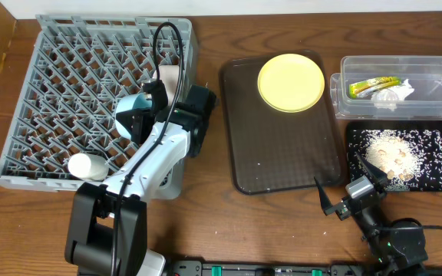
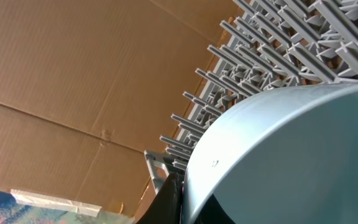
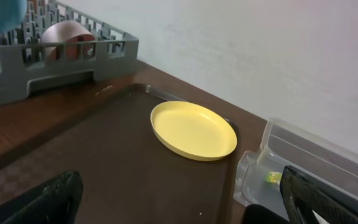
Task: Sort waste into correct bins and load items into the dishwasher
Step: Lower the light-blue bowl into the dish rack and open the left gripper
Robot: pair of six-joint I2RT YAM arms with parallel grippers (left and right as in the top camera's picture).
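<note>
My left gripper is shut on the rim of the light blue bowl and holds it over the right part of the grey dish rack. In the left wrist view the bowl fills the lower right, with a finger on its rim. A white bowl and a white cup sit in the rack. The yellow plate lies on the brown tray. My right gripper is open and empty near the tray's front right corner. The chopsticks are not in view.
The clear tub at the back right holds the yellow-green wrapper and the white tissue. The black tray in front of it holds rice scraps. A cardboard wall stands left of the rack.
</note>
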